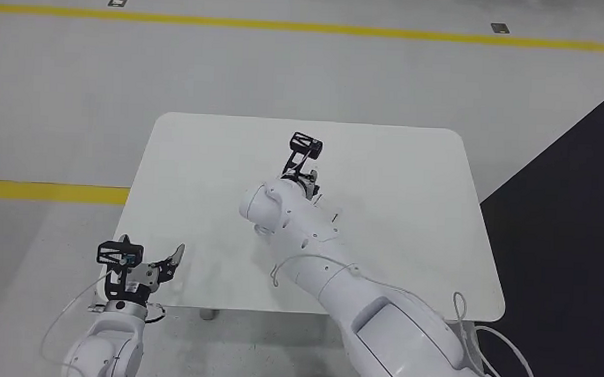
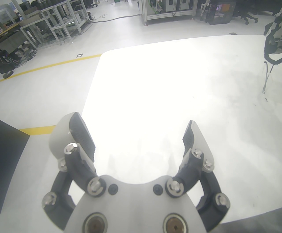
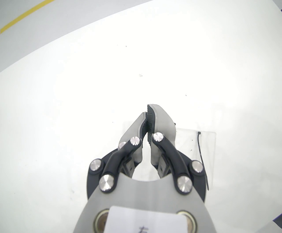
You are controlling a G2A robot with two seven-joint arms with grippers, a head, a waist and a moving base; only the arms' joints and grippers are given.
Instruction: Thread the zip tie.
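A black zip tie point(image 3: 201, 158) lies flat on a clear rectangular sheet point(image 3: 210, 143) on the white table point(image 1: 403, 172). My right gripper point(image 3: 148, 110) hovers over the middle of the table, just beside the sheet, its fingers pressed together with nothing visible between them. In the top view the right gripper point(image 1: 308, 181) sits near the table's centre. My left gripper point(image 2: 133, 119) is open and empty above the table's near left corner, far from the zip tie. The left gripper point(image 1: 167, 260) hangs at that corner's edge in the top view.
The table's edges drop to a grey floor with yellow lines point(image 1: 288, 26). A dark panel point(image 1: 580, 248) stands to the table's right. Racks and equipment point(image 2: 55, 19) stand across the room.
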